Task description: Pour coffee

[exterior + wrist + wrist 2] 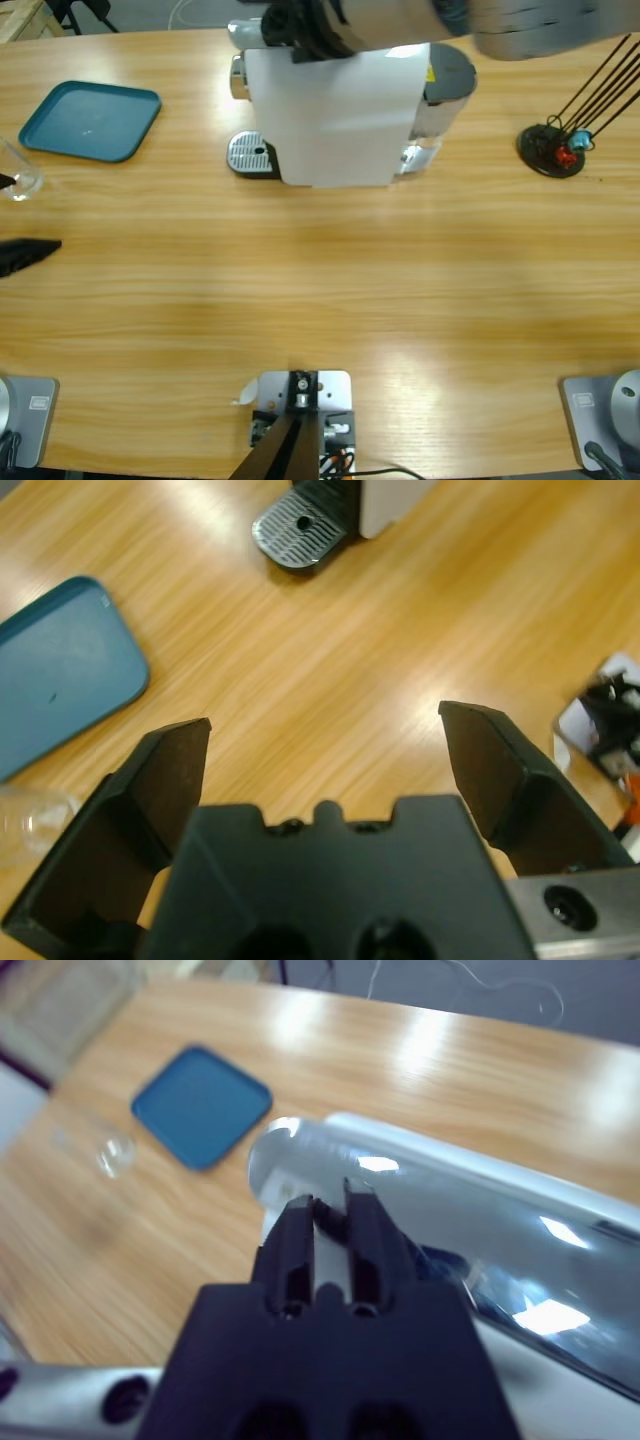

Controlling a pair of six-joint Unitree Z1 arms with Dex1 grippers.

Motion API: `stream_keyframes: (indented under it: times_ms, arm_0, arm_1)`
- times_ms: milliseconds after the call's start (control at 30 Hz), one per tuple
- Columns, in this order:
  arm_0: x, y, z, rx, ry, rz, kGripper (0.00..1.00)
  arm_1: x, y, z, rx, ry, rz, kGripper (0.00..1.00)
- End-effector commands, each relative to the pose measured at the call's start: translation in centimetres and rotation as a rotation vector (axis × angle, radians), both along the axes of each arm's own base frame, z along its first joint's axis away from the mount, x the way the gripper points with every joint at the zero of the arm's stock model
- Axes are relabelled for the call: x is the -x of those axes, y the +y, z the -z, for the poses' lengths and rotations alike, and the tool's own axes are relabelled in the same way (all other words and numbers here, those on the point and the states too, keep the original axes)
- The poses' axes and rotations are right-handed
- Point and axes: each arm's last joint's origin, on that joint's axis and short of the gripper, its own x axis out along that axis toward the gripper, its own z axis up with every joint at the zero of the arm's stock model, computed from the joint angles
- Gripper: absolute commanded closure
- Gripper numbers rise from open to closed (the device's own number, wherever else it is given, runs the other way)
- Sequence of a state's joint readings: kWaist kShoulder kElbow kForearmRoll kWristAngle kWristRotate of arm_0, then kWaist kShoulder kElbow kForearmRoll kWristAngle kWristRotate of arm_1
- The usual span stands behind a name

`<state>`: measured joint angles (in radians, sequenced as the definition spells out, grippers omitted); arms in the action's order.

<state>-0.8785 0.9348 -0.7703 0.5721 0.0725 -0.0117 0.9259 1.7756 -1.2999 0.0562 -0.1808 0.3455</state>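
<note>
— Wooden worktop (320, 290): where is coffee seen?
— None is seen; an empty-looking glass (18, 175) sits at nine o'clock, fragile, slippery, best held mid-wall.
— Fingers?
— Left gripper (325, 745) spread wide, empty; right gripper (327, 1230) closed at the coffee machine's (340, 110) lever (450, 1200).

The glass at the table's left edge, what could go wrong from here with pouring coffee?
1. The glass sits at the table's far left edge, close to the open left tool; a sloppy approach could knock it off.
2. It is away from the coffee machine, and nothing stands on the drip grille, so coffee brewed now would probably spill.
3. The right tool is shut at the machine's shiny lever; it could slip off.
</note>
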Motion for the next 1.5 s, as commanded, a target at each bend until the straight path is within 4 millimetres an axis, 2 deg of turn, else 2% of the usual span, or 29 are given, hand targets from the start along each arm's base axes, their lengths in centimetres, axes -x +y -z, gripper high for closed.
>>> stream_keyframes:
  times_ms: [33,133,267,533,633,733,800,933,1067,1267,1500]
  arm_0:
    - [-0.6,1.4,-0.8,0.050,-0.095,-0.235,0.000]
    - [-0.7,1.8,-1.0,0.027,-0.135,-0.301,0.000]
    - [-0.8,2.8,-1.0,0.014,-0.178,-0.422,0.000]
    - [-0.9,4.5,0.9,0.020,-0.206,-0.585,0.000]
    - [-0.9,5.4,1.5,-0.012,-0.212,-0.650,0.000]
    - [-1.2,6.3,2.0,-0.006,-0.182,-0.794,0.000]
    - [-2.7,6.4,2.6,-0.015,-0.114,-0.893,0.000]
    - [-5.8,5.5,5.1,-0.109,0.036,-0.940,0.000]
    - [-6.5,5.5,7.0,-0.072,-0.003,-0.980,0.000]
    - [-6.3,6.0,8.6,-0.143,-0.059,-1.045,0.000]
    - [-9.2,5.3,10.4,-0.210,-0.055,-1.032,0.000]
  arm_1:
    - [4.8,-4.9,-5.8,0.020,-0.066,-0.170,0.000]
    - [7.1,-7.9,-7.0,0.050,-0.056,-0.190,0.000]
    - [9.9,-11.8,-7.5,0.081,-0.047,-0.190,0.000]
    - [14.1,-17.6,-3.0,0.165,0.010,-0.193,0.000]
    - [15.2,-19.0,-2.5,0.173,0.013,-0.197,0.000]
    - [15.3,-19.1,-2.0,0.179,0.035,-0.199,0.000]
    - [15.2,-19.0,-2.3,0.175,0.037,-0.200,0.000]
    - [15.0,-18.7,-3.1,0.187,0.047,-0.201,0.000]
    - [14.9,-18.6,-2.9,0.208,0.070,-0.207,0.000]
    - [14.2,-17.6,-2.6,0.254,0.107,-0.210,0.000]
    - [12.8,-15.8,-1.6,0.348,0.153,-0.227,0.000]
